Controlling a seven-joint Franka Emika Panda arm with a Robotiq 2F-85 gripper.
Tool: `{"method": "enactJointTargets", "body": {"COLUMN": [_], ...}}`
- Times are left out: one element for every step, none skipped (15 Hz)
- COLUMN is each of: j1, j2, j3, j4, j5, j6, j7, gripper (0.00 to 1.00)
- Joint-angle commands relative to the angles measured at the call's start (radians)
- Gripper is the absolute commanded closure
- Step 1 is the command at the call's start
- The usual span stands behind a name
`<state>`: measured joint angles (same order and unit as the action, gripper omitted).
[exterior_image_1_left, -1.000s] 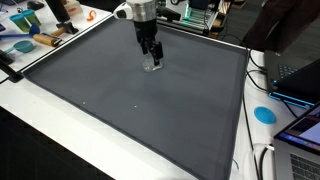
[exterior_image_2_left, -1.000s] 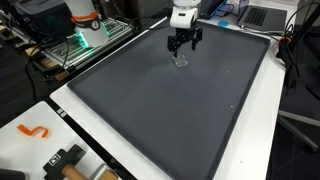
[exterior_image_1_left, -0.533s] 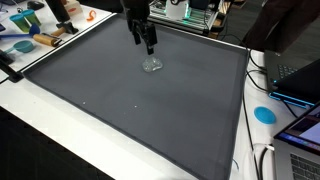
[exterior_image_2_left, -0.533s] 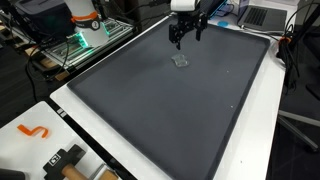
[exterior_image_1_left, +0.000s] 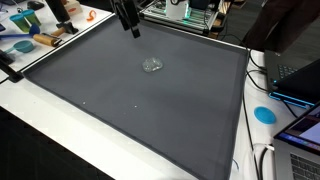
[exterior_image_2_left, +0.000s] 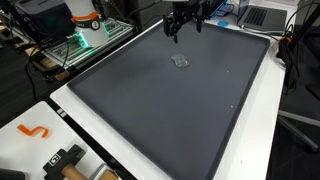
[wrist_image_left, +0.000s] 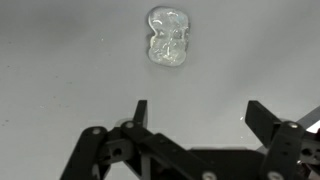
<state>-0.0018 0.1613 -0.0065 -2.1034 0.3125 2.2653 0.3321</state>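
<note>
A small clear, crumpled plastic-like object (exterior_image_1_left: 152, 65) lies on the dark grey mat (exterior_image_1_left: 130, 100); it also shows in the other exterior view (exterior_image_2_left: 180, 60) and near the top of the wrist view (wrist_image_left: 167, 36). My gripper (exterior_image_1_left: 131, 27) hangs in the air above and beyond the object, well clear of it, also seen in an exterior view (exterior_image_2_left: 183, 21). In the wrist view the two fingers (wrist_image_left: 198, 113) stand wide apart with only bare mat between them. The gripper is open and empty.
The mat lies on a white table (exterior_image_1_left: 60, 140). Tools and coloured items (exterior_image_1_left: 30, 40) sit at a corner. A blue disc (exterior_image_1_left: 264, 114) and laptops (exterior_image_1_left: 300, 75) lie beside the mat. An orange hook (exterior_image_2_left: 35, 130) and a black tool (exterior_image_2_left: 65, 158) lie at the near edge.
The gripper was down at the clear object a second ago. It has let go and risen up and away, leaving the object on the mat.
</note>
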Motion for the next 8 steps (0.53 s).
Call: {"method": "enactJointTargets", "body": {"j1": [-0.042, -0.051, -0.060, -0.067, -0.074, -0.080, -0.085, -0.092], "j2": [0.016, 0.022, 0.029, 0.036, 0.045, 0.054, 0.062, 0.073], "j3": [-0.016, -0.020, -0.025, -0.029, -0.033, -0.036, -0.039, -0.041], "j4": [0.053, 0.066, 0.079, 0.091, 0.104, 0.113, 0.123, 0.133], "j5": [0.069, 0.079, 0.090, 0.101, 0.107, 0.117, 0.123, 0.133], "j6": [-0.105, -0.126, -0.148, -0.167, -0.183, -0.193, -0.203, -0.211], "j7": [-0.065, -0.074, -0.087, -0.093, -0.098, -0.109, -0.114, -0.120], "gripper": [0.00, 0.00, 0.00, 0.00, 0.00, 0.00, 0.00, 0.00]}}
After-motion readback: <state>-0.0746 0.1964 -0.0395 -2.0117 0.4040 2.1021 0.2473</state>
